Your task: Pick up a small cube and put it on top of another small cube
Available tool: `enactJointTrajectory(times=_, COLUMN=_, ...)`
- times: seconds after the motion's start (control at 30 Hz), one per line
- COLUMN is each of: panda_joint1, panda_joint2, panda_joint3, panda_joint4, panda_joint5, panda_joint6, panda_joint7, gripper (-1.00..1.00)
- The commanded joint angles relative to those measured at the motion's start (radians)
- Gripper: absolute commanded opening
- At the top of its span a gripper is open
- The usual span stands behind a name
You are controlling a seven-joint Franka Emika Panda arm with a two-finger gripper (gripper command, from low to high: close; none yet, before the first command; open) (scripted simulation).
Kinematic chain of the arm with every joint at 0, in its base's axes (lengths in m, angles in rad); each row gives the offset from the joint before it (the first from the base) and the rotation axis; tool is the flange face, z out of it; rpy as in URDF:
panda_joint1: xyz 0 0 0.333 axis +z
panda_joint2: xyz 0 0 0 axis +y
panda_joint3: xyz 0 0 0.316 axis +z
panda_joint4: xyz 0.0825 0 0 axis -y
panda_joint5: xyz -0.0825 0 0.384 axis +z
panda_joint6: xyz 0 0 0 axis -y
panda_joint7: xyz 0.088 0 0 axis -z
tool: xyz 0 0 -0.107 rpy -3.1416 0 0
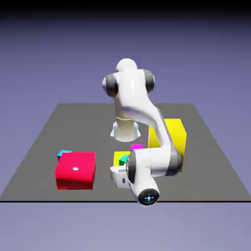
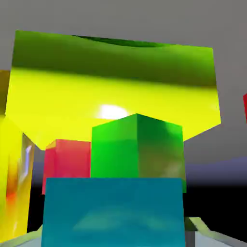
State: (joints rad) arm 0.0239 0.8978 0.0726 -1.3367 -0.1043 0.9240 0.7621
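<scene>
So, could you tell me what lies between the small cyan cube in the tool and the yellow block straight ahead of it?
A small green cube stands between the small cyan cube and that yellow block, as the hand view shows.

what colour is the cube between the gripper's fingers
Cyan; the small cube shows best in the hand view, large at the bottom.

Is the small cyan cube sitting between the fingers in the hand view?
Yes, the small cyan cube fills the bottom middle of the hand view, right where the fingers close, with a green cube behind it.
</scene>
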Motion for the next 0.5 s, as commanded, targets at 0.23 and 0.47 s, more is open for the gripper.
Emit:
enactJointTrajectory(times=0.23, panda_joint1=-0.011, panda_joint2=-0.138, panda_joint3=-0.028, panda_joint4=-0.233, panda_joint5=0.022, panda_joint6=0.098, panda_joint7=-0.007, gripper=-1.00)
enactJointTrajectory(times=0.47, panda_joint1=-0.015, panda_joint2=-0.171, panda_joint3=-0.028, panda_joint4=-0.334, panda_joint5=0.023, panda_joint6=0.165, panda_joint7=-0.004, gripper=1.00)
